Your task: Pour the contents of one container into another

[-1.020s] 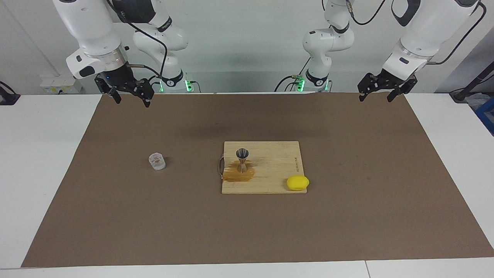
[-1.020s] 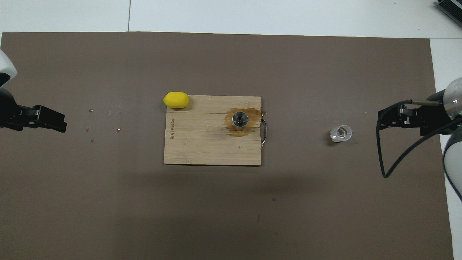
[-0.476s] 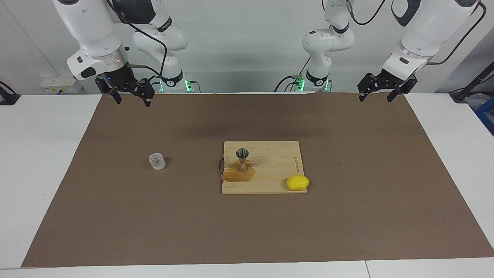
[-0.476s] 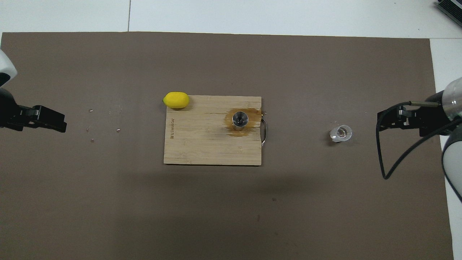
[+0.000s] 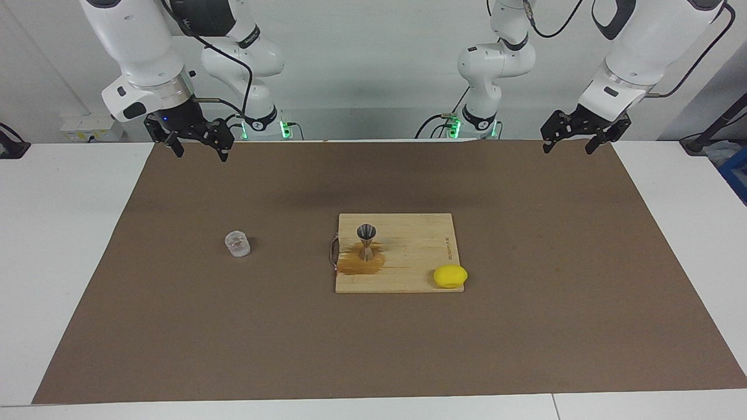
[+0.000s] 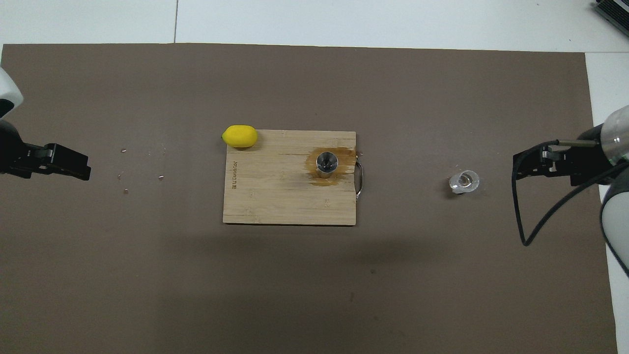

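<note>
A small clear glass cup (image 5: 237,244) (image 6: 463,182) stands upright on the brown mat toward the right arm's end of the table. A silver hourglass jigger (image 5: 366,241) (image 6: 326,164) stands upright on a wooden cutting board (image 5: 420,256) (image 6: 275,191) at the middle, inside a brown wet stain. My right gripper (image 5: 199,149) (image 6: 516,164) hangs open and empty high over the mat's edge nearest the robots, well above the cup. My left gripper (image 5: 567,146) (image 6: 86,169) waits open and empty over the mat's other corner nearest the robots.
A yellow lemon (image 5: 450,276) (image 6: 240,136) lies at the board's corner farthest from the robots, toward the left arm's end. A metal handle (image 6: 360,181) sticks out of the board's edge facing the cup. White table (image 5: 58,233) borders the mat.
The right gripper has not moved. The left arm, cup and jigger have not moved.
</note>
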You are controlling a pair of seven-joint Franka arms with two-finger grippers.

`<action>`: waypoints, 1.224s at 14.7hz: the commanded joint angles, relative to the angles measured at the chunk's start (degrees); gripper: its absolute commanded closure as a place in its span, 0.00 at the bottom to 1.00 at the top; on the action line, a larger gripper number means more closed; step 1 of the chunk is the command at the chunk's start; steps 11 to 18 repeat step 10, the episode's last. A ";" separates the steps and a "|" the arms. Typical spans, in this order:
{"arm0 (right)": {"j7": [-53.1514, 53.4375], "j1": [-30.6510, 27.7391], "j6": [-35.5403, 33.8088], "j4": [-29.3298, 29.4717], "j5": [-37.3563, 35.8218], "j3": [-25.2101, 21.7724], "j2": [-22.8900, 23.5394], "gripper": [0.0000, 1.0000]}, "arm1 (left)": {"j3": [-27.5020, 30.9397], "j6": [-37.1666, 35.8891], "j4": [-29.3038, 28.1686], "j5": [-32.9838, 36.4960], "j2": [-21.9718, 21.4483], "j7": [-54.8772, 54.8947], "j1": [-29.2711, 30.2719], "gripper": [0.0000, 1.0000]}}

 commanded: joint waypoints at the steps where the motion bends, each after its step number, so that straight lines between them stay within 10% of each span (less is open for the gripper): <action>1: -2.10 -0.88 -0.34 -2.20 1.26 0.30 -1.81 0.00 | -0.09 -0.45 -1.18 -0.24 -1.34 -0.40 0.32 0.00; 18: -2.98 -0.79 0.19 -2.99 1.26 0.30 -2.25 0.00 | -0.09 -0.45 -1.18 -0.24 -1.34 -0.40 0.32 0.00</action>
